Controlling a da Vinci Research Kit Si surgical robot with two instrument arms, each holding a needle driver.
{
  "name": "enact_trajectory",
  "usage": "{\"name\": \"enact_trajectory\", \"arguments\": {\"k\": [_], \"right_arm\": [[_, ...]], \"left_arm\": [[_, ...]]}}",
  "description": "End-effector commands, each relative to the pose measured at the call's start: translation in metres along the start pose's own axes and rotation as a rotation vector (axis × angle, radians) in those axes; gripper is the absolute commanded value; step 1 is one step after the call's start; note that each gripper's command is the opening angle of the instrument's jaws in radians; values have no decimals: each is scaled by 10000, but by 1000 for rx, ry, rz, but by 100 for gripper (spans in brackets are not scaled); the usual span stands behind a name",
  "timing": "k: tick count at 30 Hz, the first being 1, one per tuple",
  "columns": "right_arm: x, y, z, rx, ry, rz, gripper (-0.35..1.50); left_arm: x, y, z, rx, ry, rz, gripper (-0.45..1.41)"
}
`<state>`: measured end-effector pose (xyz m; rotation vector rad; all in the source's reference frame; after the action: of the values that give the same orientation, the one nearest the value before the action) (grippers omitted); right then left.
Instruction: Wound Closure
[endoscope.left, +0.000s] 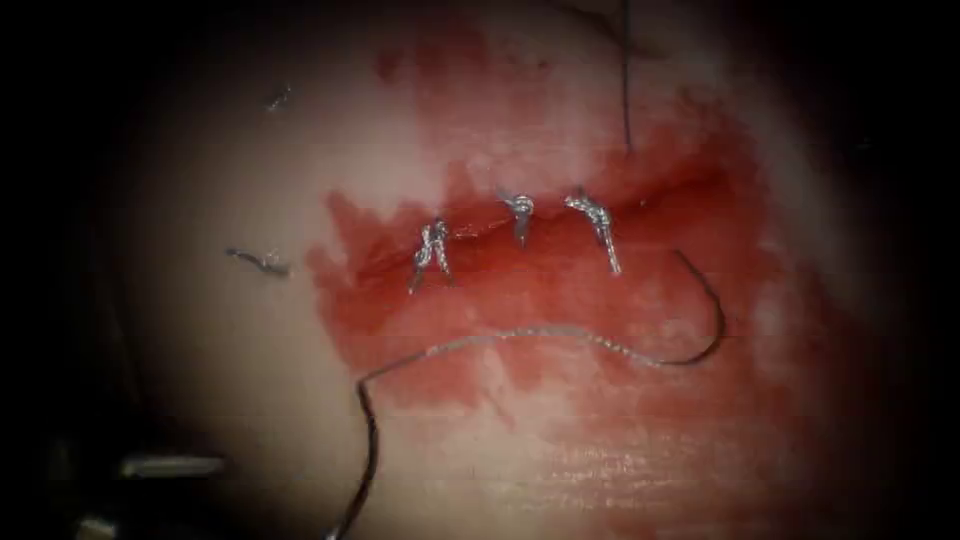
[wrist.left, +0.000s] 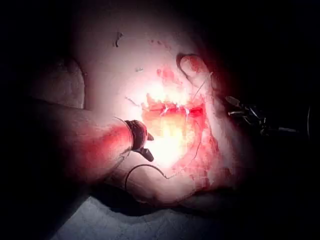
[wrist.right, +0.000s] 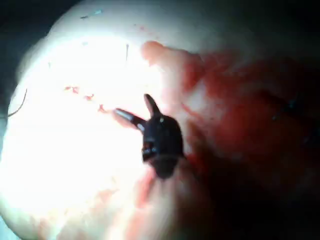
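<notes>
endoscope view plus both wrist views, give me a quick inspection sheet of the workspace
surface: tissue with red fluid around the cut
job's things: three knotted stitches across the cut; needle lies loose on the tissue below the cut's left end, held by neither tool, apparently not in the tissue; thread trails right from it, then up
clutter: cut ends of thread left of the cut
grippers: right tool jaws open, holding nothing; left tool over the tissue, nothing seen in it
cables: nothing seen
surroundings: pale bench beneath the tissue
</notes>
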<state>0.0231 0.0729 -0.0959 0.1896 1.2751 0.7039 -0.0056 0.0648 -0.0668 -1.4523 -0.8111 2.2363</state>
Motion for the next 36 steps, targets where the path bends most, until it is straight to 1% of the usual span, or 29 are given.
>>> {"name": "enact_trajectory", "arguments": {"k": [1,2,4,5,6,9,10,11,14,15,16,17,18,19,20,21,23,25,26,29,31,33,36], "right_arm": [[-8,-3,13,1,1,-3,145],[-8,-3,13,1,1,-3,145],[-13,-6,17,0,-12,-14,145],[-14,-7,18,1,-17,-15,145],[-15,-9,19,0,-23,-17,146],[-15,-12,21,-1,-22,-17,146],[-15,-13,20,0,-23,-16,146],[-15,-13,20,0,-23,-16,146],[-16,-15,19,1,-25,-17,146],[-16,-16,19,1,-25,-17,146],[-16,-16,19,1,-25,-17,146],[-17,-18,19,1,-25,-18,146],[-17,-18,19,1,-25,-18,146],[-17,-19,19,1,-25,-18,146],[-17,-19,19,1,-25,-18,146],[-19,-21,19,1,-28,-20,146],[-19,-23,20,-1,-28,-20,146],[-20,-23,21,-2,-27,-21,146],[-20,-24,23,-3,-30,-21,146],[-22,-27,26,-8,-36,-23,146],[-23,-28,28,-7,-38,-24,146],[-25,-31,32,-4,-41,-26,146],[-26,-34,35,-1,-42,-27,146]], "left_arm": [[10,-7,1,18,-5,1,78],[10,-7,1,18,-5,1,78],[32,-7,-17,51,1,-21,78],[36,-4,-23,66,1,-26,78],[37,-1,-30,106,-7,-32,78],[34,-6,-36,159,-22,-51,78],[36,-11,-27,190,-29,-36,78],[36,-11,-19,191,-28,-35,78],[35,-7,21,165,-15,-27,77],[34,-6,42,167,-11,-26,77],[34,-6,42,167,-11,-26,77],[35,-10,102,215,-8,-24,75],[35,-10,102,215,-8,-24,75],[34,-14,139,250,8,-25,74],[34,-14,139,250,8,-25,74],[27,-18,196,308,64,-72,74],[20,-19,227,339,108,-115,74],[14,-20,248,357,130,-158,73],[11,-21,259,387,140,-196,73],[4,-25,274,468,151,-253,73],[1,-26,278,496,154,-266,74],[-1,-27,278,562,153,-279,76],[-1,-27,277,624,141,-269,76]]}}
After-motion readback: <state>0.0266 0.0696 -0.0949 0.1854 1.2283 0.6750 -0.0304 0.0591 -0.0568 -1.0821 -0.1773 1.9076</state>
